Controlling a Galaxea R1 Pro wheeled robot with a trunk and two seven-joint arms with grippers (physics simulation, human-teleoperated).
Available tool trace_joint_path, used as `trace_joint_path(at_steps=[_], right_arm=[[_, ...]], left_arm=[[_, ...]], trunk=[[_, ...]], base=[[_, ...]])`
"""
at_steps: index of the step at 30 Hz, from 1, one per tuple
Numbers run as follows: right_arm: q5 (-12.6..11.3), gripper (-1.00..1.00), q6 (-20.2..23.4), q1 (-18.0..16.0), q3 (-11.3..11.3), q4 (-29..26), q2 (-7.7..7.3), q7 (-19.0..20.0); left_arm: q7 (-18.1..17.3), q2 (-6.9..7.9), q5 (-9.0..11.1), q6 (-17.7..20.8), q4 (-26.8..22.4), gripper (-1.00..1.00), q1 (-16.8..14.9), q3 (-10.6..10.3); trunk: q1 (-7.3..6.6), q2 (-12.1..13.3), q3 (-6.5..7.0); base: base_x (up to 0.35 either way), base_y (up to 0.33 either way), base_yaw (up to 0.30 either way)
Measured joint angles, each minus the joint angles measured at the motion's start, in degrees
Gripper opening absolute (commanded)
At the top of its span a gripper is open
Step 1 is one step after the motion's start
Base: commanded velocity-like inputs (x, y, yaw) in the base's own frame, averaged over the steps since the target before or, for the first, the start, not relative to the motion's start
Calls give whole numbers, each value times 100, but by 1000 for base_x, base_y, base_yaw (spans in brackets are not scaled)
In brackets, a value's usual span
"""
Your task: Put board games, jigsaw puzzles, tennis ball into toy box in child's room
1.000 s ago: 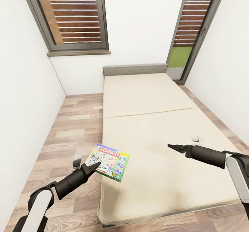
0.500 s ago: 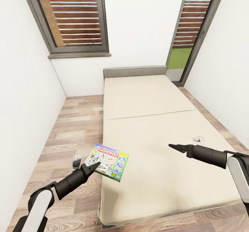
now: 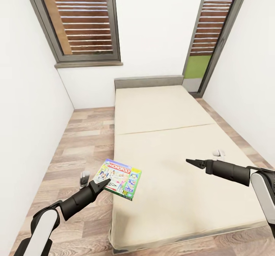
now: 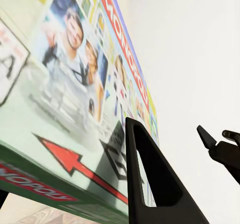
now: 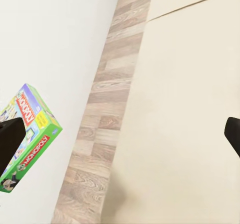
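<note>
A board game, a flat green box with MONOPOLY lettering, hangs tilted in the air over the bed's near left edge. My left gripper is shut on its near corner; in the left wrist view one dark finger lies across the box's printed face. My right gripper hovers open above the right half of the cream mattress, holding nothing. It also appears in the left wrist view as the right gripper. The right wrist view catches the board game off to one side.
The bed fills the room's middle and right, with a grey headboard against the far wall. A small white part of my right arm shows against the mattress. A small grey-white part of my left arm shows against the plank floor left of the bed. White walls stand close on both sides.
The whole picture has slid down a little, so the camera moved. Both arms and the held box keep the same pose.
</note>
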Motion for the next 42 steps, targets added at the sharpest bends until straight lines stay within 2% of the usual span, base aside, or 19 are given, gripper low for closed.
trace_joint_path(at_steps=[20, 42], right_arm=[[0, 100, 0, 0, 28, -1, 2, -1], [2, 100, -4, 0, 57, -1, -1, -1]], left_arm=[[-1, 10, 0, -2, -3, -100, 3, 2], [7, 20, -1, -4, -1, -100, 4, 2]], trunk=[[-440, 803, 395], [-923, 1686, 968]], base=[[0, 0, 0], [0, 0, 0]])
